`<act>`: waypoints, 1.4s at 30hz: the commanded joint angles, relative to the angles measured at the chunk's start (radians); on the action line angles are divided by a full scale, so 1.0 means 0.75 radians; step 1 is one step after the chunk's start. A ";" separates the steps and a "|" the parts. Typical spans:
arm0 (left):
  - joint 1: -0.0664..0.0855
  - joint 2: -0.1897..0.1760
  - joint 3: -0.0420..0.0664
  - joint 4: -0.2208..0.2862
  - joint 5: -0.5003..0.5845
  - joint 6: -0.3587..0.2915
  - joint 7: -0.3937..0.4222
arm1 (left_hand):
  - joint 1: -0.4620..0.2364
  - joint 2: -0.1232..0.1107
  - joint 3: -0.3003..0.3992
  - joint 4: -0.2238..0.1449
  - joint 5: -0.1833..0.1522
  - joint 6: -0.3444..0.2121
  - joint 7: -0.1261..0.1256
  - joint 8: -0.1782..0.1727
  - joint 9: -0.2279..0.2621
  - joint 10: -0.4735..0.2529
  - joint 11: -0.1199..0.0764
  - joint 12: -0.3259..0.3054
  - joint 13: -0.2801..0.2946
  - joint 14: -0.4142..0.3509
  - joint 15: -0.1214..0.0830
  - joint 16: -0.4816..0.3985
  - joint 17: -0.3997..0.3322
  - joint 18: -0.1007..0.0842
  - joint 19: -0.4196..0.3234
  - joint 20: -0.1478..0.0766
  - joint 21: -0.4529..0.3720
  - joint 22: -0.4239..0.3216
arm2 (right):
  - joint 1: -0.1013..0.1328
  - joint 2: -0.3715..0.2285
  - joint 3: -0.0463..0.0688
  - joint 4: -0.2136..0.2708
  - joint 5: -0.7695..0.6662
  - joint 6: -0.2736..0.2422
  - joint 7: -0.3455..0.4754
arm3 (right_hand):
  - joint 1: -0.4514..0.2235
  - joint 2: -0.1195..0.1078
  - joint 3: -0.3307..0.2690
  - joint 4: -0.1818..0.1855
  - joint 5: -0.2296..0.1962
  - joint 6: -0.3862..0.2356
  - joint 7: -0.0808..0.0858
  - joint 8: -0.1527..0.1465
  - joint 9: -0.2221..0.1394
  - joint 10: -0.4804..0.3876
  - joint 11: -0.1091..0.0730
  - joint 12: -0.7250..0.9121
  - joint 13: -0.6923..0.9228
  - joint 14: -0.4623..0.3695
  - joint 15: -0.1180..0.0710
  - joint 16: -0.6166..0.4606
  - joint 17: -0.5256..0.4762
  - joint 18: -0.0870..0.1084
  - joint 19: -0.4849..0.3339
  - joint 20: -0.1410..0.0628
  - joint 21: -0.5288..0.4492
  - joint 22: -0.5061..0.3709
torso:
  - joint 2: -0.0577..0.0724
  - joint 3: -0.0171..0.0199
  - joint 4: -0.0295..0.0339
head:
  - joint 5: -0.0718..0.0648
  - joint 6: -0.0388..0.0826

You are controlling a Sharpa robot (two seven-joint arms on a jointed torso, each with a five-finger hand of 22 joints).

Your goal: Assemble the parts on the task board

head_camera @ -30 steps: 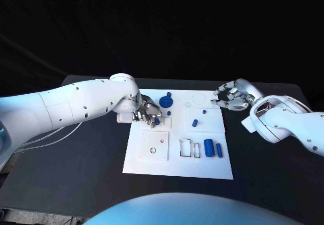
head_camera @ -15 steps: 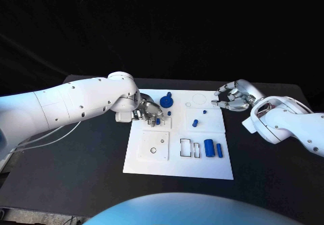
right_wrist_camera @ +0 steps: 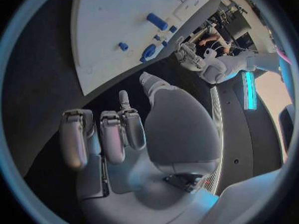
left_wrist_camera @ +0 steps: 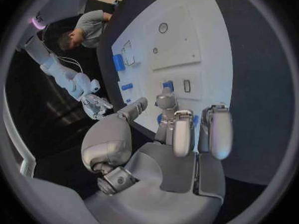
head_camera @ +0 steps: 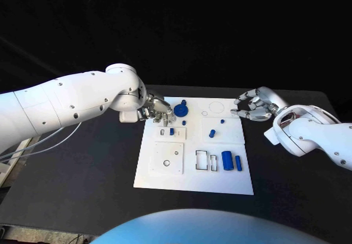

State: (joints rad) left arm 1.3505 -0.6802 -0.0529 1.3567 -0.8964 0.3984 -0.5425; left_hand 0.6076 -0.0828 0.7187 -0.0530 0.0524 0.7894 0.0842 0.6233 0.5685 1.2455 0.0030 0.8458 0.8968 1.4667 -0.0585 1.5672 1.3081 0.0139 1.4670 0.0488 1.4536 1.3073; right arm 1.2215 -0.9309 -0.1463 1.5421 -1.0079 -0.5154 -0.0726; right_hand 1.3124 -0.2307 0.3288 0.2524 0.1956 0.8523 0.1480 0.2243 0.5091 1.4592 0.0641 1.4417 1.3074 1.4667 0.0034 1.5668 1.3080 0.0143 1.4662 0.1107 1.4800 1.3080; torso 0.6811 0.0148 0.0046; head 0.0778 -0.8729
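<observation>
Black table (head_camera: pixel 88 168) carries the white task board (head_camera: pixel 192 178) at its centre, against a dark background.

Left hand (head_camera: pixel 157 113): positioned above the far left corner of the board. Its fingers (left_wrist_camera: pixel 176 134) are curled partway, apart from one another, and hold nothing. Just beyond the fingertips, on the side toward the robot, a short blue peg (head_camera: pixel 172 131) stands in a small raised plate (head_camera: pixel 173 132), next to an unfilled slot in that plate. Immediately beside the fingers, toward the board's middle, lies a round blue gear-like part (head_camera: pixel 181 109), with a small blue stud (head_camera: pixel 183 122) just below it.

Right hand (head_camera: pixel 253 105): positioned beyond the far right edge of the board, over the table. Its fingers (right_wrist_camera: pixel 115 134) are curled inward, with nothing between them. The nearest parts to these fingers are a small blue stud (head_camera: pixel 222 121) and an oblong blue part (head_camera: pixel 211 133), both apart from the hand.

Farther from both hands, toward the robot, lie a thick blue cylinder (head_camera: pixel 227 160) and a thin blue bar (head_camera: pixel 237 162), side by side, next to two empty rectangular outlines.

Part count, visible blue pieces: seven. Hands: two. Boards: one.
</observation>
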 commanded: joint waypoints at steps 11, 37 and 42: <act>0.032 0.010 0.011 -0.119 -0.307 -0.209 0.050 | 0.089 -0.057 -0.060 0.043 -0.007 -0.051 0.015 -0.040 -0.007 -0.054 0.017 -0.089 -0.105 0.139 0.022 0.005 0.350 0.021 0.042 0.025 -0.006 0.291 | -0.006 0.002 0.000 -0.013 -0.009 -0.002 0.030 | -0.016 0.001 0.005 0.007 -0.001 -0.010 -0.005 0.009 0.002 -0.030 -0.001 -0.029 0.157 0.139 -0.010 0.005 0.350 0.016 0.064 -0.011 -0.021 0.287 | 0.004 -0.0047 -0.0010 | 0.027 0.042; -0.026 0.126 -0.009 -0.307 -0.292 -0.099 0.054 | 0.177 -0.138 -0.206 0.168 -0.007 -0.024 0.011 -0.074 -0.011 -0.054 0.015 -0.074 -0.127 0.139 0.020 0.005 0.350 0.022 0.040 0.024 -0.014 0.292 | -0.012 0.006 0.000 -0.015 -0.008 -0.020 0.042 | -0.017 0.003 0.008 0.006 0.002 -0.011 -0.006 0.011 0.002 -0.034 -0.001 -0.034 0.153 0.139 -0.011 0.005 0.350 0.017 0.061 -0.011 -0.028 0.284 | 0.004 -0.0025 -0.0021 | 0.031 0.038; -0.033 0.130 -0.010 -0.311 -0.274 -0.081 0.054 | 0.228 -0.130 -0.236 0.193 -0.006 0.013 0.007 -0.092 -0.018 -0.055 0.012 -0.065 -0.129 0.139 0.019 0.005 0.350 0.023 0.040 0.023 -0.016 0.293 | -0.012 0.006 0.000 -0.014 -0.007 -0.027 0.046 | -0.017 0.003 0.008 0.006 0.002 -0.011 -0.006 0.011 0.002 -0.034 -0.001 -0.034 0.153 0.139 -0.011 0.005 0.350 0.017 0.061 -0.011 -0.028 0.284 | 0.003 -0.0023 -0.0024 | 0.032 0.035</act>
State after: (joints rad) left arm 1.3260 -0.5856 -0.0610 1.1235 -1.1289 0.3028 -0.5136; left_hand 0.7739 -0.1809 0.5479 0.0934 0.0520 0.7964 0.0892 0.5609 0.5558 1.2102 0.0128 0.7932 0.8005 1.4633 -0.0479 1.5672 1.3077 0.0138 1.4669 0.0626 1.4473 1.3078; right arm 1.2131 -0.9271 -0.1463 1.5303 -1.0071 -0.5271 -0.0515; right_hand 1.3081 -0.2263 0.3316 0.2553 0.1956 0.8486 0.1444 0.2282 0.5096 1.4414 0.0642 1.4201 1.3073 1.4667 0.0034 1.5668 1.3075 0.0143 1.4662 0.1107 1.4638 1.3076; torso 0.6838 0.0128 0.0025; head 0.1012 -0.8452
